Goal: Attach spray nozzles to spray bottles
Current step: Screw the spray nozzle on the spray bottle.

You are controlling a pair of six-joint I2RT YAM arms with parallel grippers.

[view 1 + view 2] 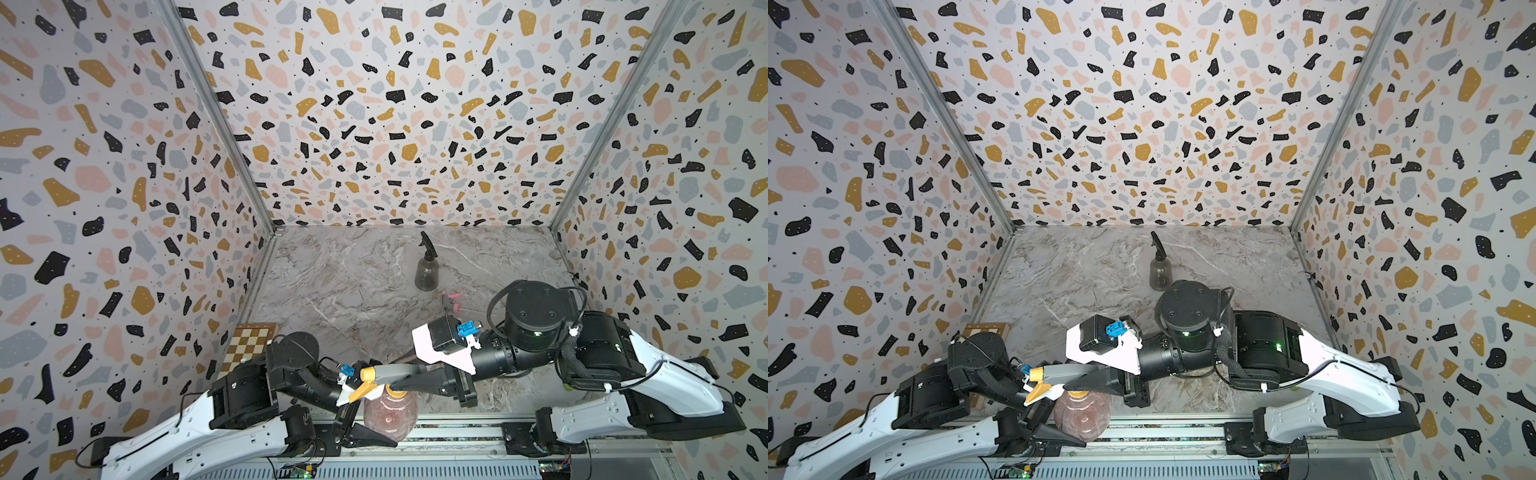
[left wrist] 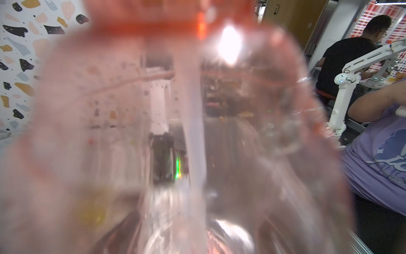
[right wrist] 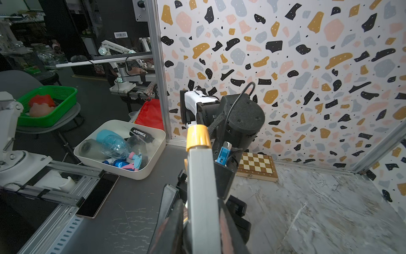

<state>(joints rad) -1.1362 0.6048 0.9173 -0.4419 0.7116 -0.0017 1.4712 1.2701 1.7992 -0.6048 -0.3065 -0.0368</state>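
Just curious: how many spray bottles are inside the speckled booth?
2. Pink bottle up front in the left gripper; dark grey bottle standing near the back wall. Another may hide under the arms.

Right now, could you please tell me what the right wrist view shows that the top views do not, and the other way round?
Only the right wrist view: outside the patterned walls, a white bin of spare bottles, a phone and a green basket.
Only the top views: the smoky grey bottle standing at the back with the black nozzle on it, and the grey-and-pink nozzle lying near it.
Both: the grey-and-orange nozzle clamped in the right gripper, and the chessboard.
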